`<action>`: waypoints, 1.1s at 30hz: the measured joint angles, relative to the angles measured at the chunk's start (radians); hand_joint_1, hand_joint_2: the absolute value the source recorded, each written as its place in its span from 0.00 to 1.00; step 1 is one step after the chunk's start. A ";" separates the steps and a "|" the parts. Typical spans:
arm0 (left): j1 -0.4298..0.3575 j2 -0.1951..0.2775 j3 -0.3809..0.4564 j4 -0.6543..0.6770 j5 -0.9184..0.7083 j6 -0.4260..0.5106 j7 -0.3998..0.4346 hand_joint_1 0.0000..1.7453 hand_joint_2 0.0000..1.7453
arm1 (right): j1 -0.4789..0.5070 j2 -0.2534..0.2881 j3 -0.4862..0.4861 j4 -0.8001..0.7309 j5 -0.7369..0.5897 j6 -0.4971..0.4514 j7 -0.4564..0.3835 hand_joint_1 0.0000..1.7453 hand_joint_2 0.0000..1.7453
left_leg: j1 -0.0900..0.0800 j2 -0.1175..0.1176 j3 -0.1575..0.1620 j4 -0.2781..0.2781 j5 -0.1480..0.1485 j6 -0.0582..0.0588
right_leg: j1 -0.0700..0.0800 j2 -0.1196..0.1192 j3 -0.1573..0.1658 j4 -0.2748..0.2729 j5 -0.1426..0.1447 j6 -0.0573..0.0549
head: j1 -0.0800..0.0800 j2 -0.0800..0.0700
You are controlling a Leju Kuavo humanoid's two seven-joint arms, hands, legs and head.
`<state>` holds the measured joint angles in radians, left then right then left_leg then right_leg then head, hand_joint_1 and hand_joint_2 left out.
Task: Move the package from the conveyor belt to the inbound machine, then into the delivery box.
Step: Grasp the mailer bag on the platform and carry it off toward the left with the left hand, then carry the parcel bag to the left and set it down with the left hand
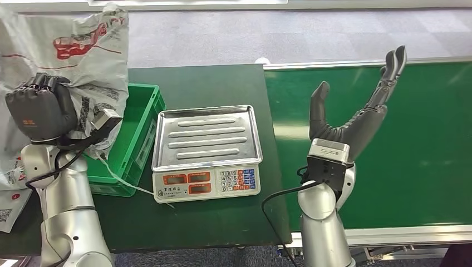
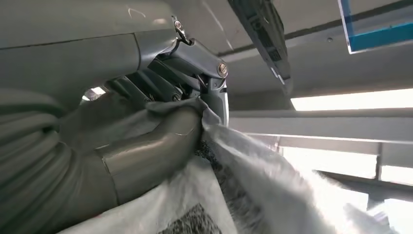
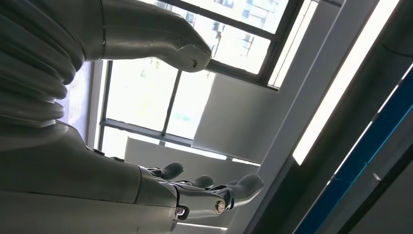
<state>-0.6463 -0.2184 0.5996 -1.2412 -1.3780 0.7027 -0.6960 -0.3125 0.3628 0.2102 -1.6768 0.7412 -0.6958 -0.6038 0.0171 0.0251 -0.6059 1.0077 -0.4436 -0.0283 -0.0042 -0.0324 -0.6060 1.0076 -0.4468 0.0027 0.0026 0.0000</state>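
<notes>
The left hand (image 1: 40, 108) grips a crumpled white plastic package (image 1: 83, 50) held up left of the green plastic crate (image 1: 136, 128); the right hand (image 1: 356, 105) is spread wide, holding nothing, right of the crate.

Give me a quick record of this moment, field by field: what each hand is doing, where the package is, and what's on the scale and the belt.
left hand: the left hand grips the package, fingers closed on the bag
right hand: the right hand is raised above the conveyor belt, fingers spread, holding nothing
package: the white plastic package with red print is held up beside and above the green crate
scale: the scale has its metal tray bare
conveyor belt: the green conveyor belt carries no package in the head view
</notes>
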 joint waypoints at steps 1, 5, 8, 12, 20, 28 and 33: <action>-0.004 -0.004 0.030 -0.017 -0.015 0.000 -0.001 1.00 1.00 | 0.000 0.000 0.000 0.000 0.001 0.000 0.000 0.00 1.00 | 0.000 0.000 0.000 0.000 0.000 0.000 | 0.000 0.000 0.000 0.000 0.000 0.000 | 0.000 0.000; -0.006 -0.010 0.124 -0.081 -0.065 0.000 -0.003 1.00 1.00 | 0.000 0.000 0.000 0.002 0.002 0.000 0.002 0.00 1.00 | 0.000 0.001 0.000 0.000 0.000 0.000 | 0.000 0.001 0.000 0.000 0.000 0.000 | 0.000 0.000; -0.006 -0.010 0.162 -0.111 -0.078 0.000 -0.003 1.00 1.00 | 0.000 0.000 0.000 0.002 0.002 0.000 0.002 0.00 1.00 | 0.000 0.000 0.000 0.000 0.000 0.000 | 0.000 -0.001 0.000 0.000 0.000 0.000 | 0.000 0.000; 0.005 -0.001 0.174 -0.127 -0.111 0.000 0.075 1.00 1.00 | 0.000 0.000 0.000 0.002 0.003 0.000 0.003 0.00 1.00 | 0.000 0.001 0.000 0.000 0.000 0.000 | 0.000 0.000 0.000 0.000 0.000 0.000 | 0.000 0.000; 0.049 0.250 -0.297 0.090 -0.131 0.000 1.068 0.00 0.00 | 0.002 0.000 -0.009 0.002 0.010 0.000 -0.007 0.00 1.00 | 0.001 -0.002 -0.001 0.000 0.003 -0.003 | 0.000 -0.004 -0.003 0.000 0.000 -0.002 | 0.000 0.000; 0.095 0.279 -0.542 0.245 -0.123 0.001 0.726 0.00 0.00 | 0.004 0.000 -0.010 -0.003 0.038 0.000 0.030 0.00 1.00 | -0.001 0.002 0.000 0.000 0.002 -0.003 | -0.001 0.000 -0.002 0.000 0.003 -0.002 | 0.000 0.000; 0.111 0.226 -0.358 0.202 -0.108 0.001 0.485 0.00 0.00 | 0.004 0.000 -0.010 -0.003 0.028 0.000 0.031 0.00 1.00 | 0.001 0.001 -0.001 0.000 0.002 -0.003 | -0.001 0.000 -0.002 0.000 0.002 -0.003 | 0.000 0.000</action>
<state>-0.5355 0.0075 0.2411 -1.0393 -1.4859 0.7038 -0.2107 -0.3089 0.3628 0.2007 -1.6795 0.7692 -0.6958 -0.5733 0.0179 0.0261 -0.6067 1.0073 -0.4419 -0.0311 -0.0054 -0.0328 -0.6079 1.0073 -0.4450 -0.0002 0.0024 0.0000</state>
